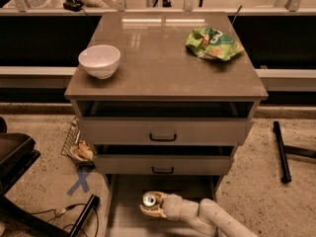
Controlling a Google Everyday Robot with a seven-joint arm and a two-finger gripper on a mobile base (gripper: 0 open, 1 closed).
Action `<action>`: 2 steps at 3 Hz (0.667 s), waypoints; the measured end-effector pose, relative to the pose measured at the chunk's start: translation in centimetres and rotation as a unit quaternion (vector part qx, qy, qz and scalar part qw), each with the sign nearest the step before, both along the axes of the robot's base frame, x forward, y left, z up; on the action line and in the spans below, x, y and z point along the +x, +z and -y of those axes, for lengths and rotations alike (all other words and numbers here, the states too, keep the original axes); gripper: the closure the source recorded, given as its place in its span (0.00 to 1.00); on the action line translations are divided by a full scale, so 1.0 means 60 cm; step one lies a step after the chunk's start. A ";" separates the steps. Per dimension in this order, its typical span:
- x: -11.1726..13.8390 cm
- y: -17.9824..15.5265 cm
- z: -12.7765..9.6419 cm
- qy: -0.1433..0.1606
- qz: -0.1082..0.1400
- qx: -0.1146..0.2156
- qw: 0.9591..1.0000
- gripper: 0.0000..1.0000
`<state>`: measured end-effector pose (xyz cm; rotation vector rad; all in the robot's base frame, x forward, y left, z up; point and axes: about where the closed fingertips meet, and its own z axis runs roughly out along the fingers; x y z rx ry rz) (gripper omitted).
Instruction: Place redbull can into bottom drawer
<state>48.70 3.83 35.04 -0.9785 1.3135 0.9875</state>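
Gripper: two-finger gripper (151,205) on a pale, segmented arm (212,218) that reaches in from the lower right. It sits low inside the outline of the open tray, just in front of the cabinet's lowest front.
Grip state: tan fingers (148,214) clenched around the slim redbull can (149,199) with its silver top, one finger on each side of the body.
Can position: roughly upright, top facing the camera, left of the tray's centre. Cannot tell from this angle whether its base touches the floor.
Bottom drawer: the lowest wide, shallow grey-beige bottom drawer (129,201), pulled out toward the camera. Its plain floor is bare around the can.
Reason for hold: a side grasp keeps the can standing, so it can probably be set down on its base rather than dropped.
Step (judged): placing is near done; release and withdrawal remain.
Upper drawers: two grey-beige fronts with black handles, the middle drawer (163,165) and the top drawer (163,131), both partly out. The middle one overhangs the back of the tray, which likely explains the low approach from the front.
Risk (judged): a lift straight up could meet that overhang, and a tall, narrow can tips easily if nudged.
Cabinet top: round white bowl (99,60) on the left, crumpled green snack bag (213,43) on the right, both well apart from the work.
Floor: blue tape cross (80,181) left of the tray.
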 end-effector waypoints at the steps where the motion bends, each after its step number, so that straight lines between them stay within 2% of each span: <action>1: 0.004 -0.088 -0.025 0.027 -0.013 0.002 1.000 1.00; 2: -0.003 -0.146 -0.046 0.048 -0.030 -0.002 0.998 1.00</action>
